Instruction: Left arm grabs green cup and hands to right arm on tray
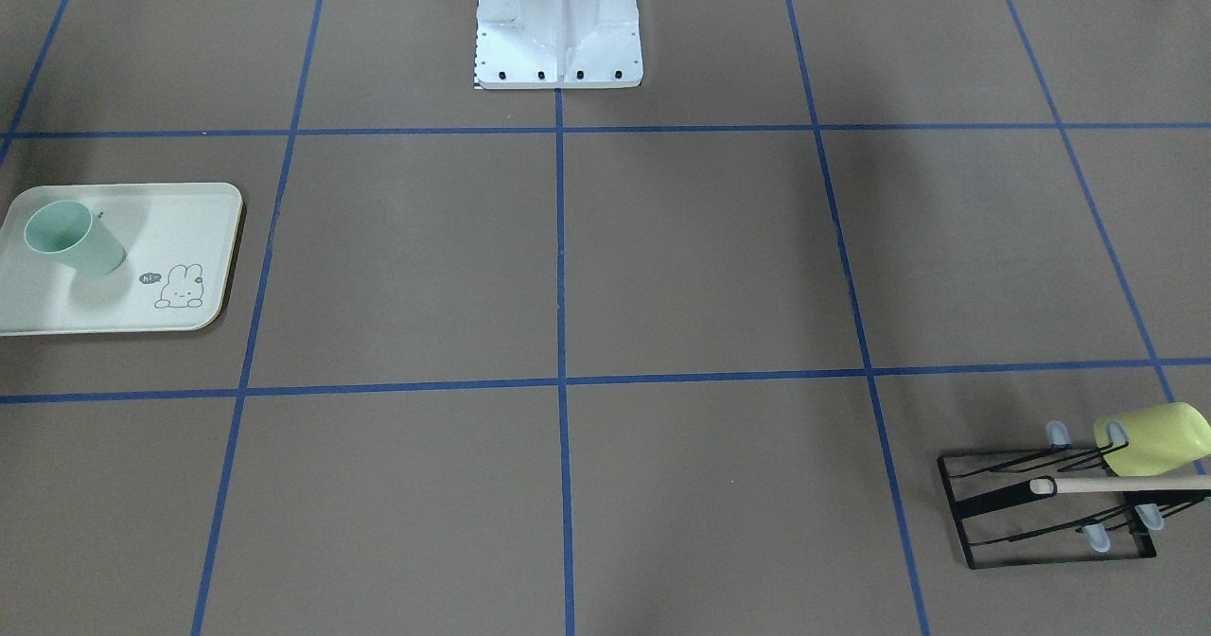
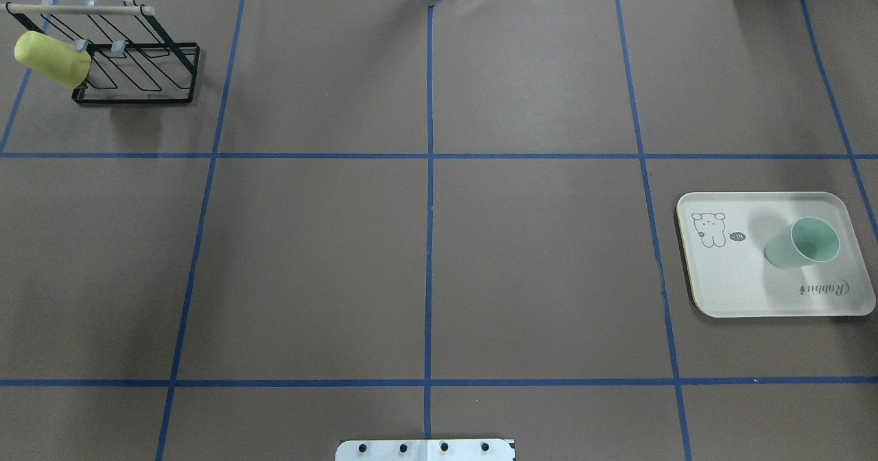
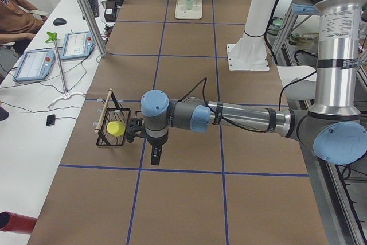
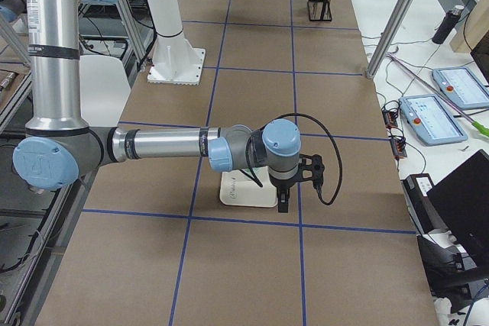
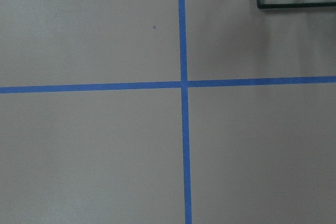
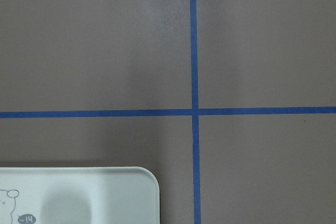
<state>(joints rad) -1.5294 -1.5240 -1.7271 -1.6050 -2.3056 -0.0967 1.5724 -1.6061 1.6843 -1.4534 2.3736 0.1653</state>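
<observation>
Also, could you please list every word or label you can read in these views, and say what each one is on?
"Rabbit": script on the cream rectangular tray, upside down in the overhead view.
"hi": in the dark speech bubble beside the tray's bunny drawing.
Printed labels on the silver tubes of the left arm and right arm: too small to read.

- The overhead view looks forward and down from behind the base plate [image 2: 425, 449]. The front-facing view faces it steeply from across, and both share the tray [image 2: 734, 282] and rack [image 2: 130, 63].
- The side views look along the table [image 3: 189, 199] from opposite ends, farther off.
- The wrist views hang close, seemingly straight down: the left catches the rack's corner, the right the tray's.
</observation>
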